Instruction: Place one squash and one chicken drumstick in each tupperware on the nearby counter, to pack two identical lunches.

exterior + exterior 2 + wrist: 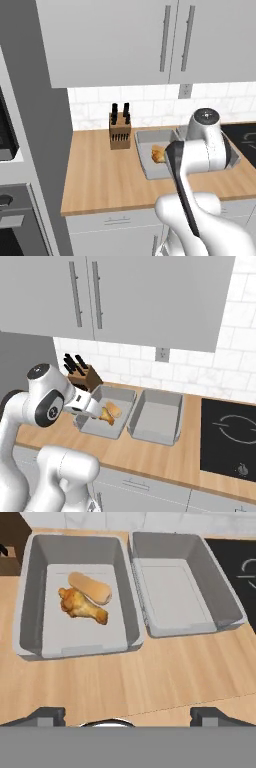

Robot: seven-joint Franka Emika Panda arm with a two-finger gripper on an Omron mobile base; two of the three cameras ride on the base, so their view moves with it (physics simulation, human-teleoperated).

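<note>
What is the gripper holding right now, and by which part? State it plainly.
Nothing. The gripper is open and bare above the counter; the squash and drumstick lie in the left tupperware.

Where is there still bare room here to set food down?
The right tray, beside the stove, is bare. Bare wooden counter runs along the front of both trays. The left tray, next to the knife block, already holds the tan squash and a drumstick.

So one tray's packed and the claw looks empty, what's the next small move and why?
Probably pull back from the trays to fetch the second squash. The left tray already holds a tan squash and a drumstick; the right tray is bare, and the open claw carries nothing.
</note>
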